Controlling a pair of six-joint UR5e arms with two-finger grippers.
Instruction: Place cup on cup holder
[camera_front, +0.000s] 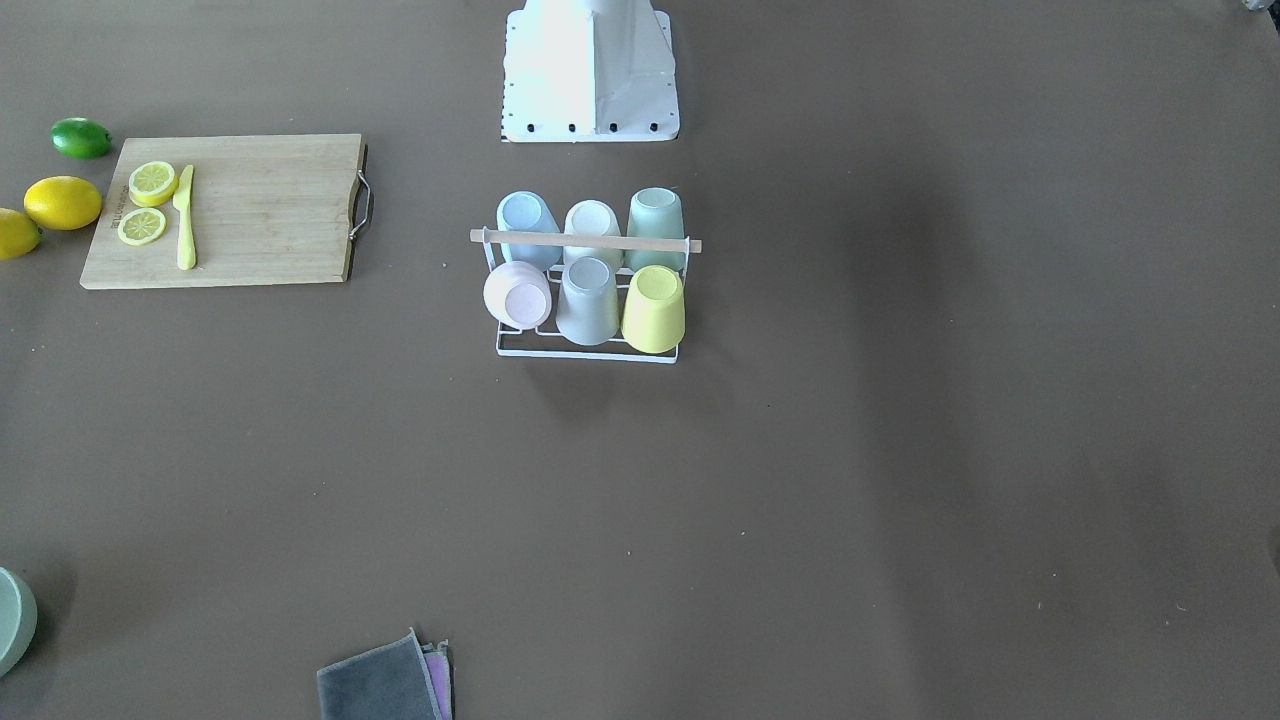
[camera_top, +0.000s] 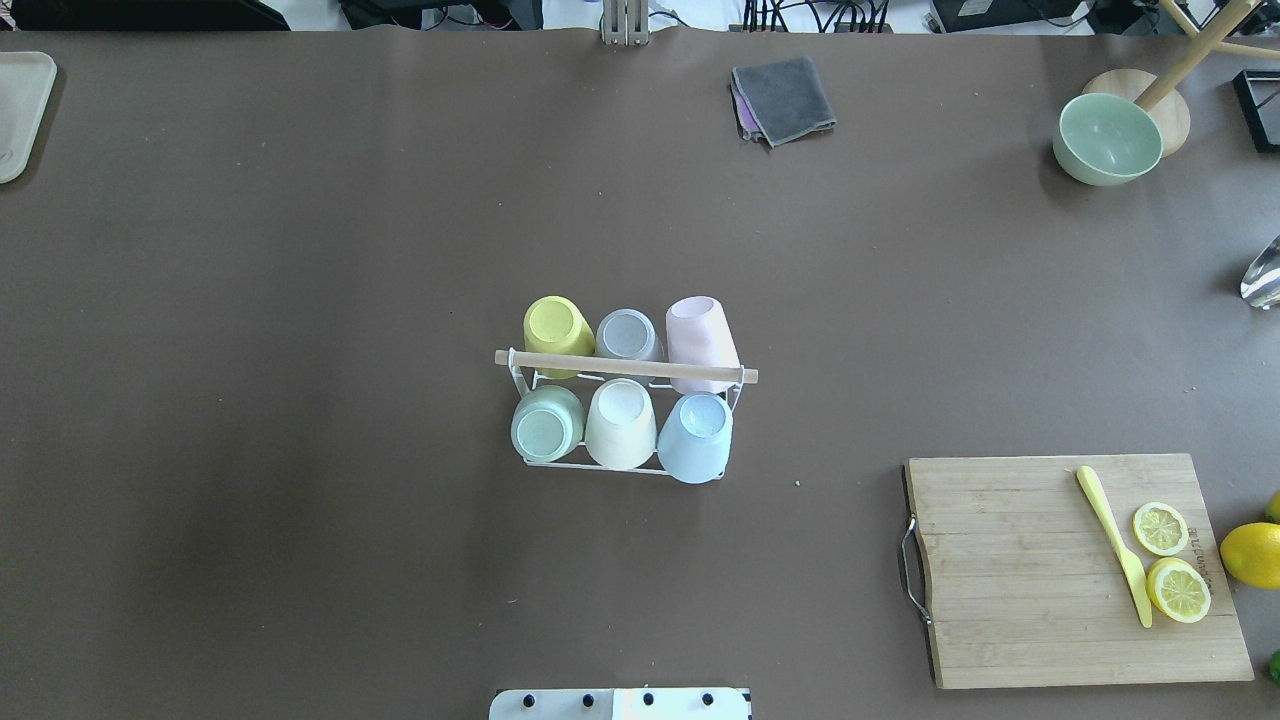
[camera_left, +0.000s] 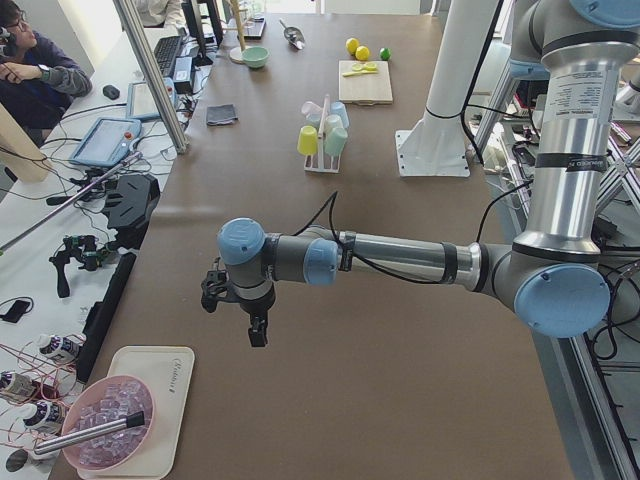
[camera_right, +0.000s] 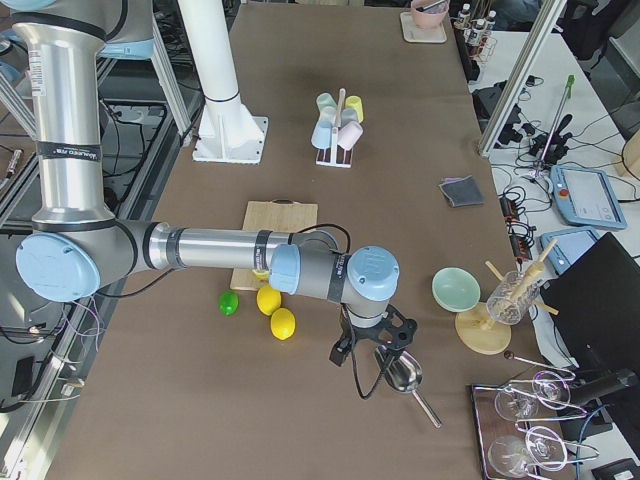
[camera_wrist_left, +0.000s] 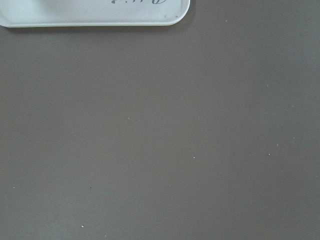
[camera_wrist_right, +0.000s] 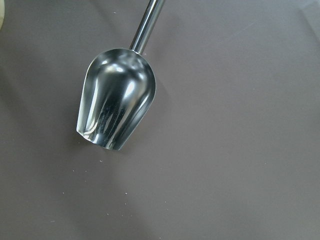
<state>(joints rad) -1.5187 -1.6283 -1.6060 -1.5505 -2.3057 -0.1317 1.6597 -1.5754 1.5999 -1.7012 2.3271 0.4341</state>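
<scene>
Probably a robotics lab: teach pendants (camera_right: 592, 197), loose wires (camera_left: 30, 352) and an operator (camera_left: 30, 62) flank the table (camera_top: 300, 250).

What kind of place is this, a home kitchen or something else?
Probably a robotics laboratory, not a home: the industrial left arm and right arm reach over a long brown table, a teach pendant lies on a side bench, and an operator sits nearby.

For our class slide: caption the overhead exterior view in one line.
Six upturned pastel cups fill the small white wire-and-wood cup holder at the brown table's centre.

Brown table (camera_top: 300, 250); cup holder (camera_top: 625, 367); cutting board (camera_top: 1010, 570)
</scene>
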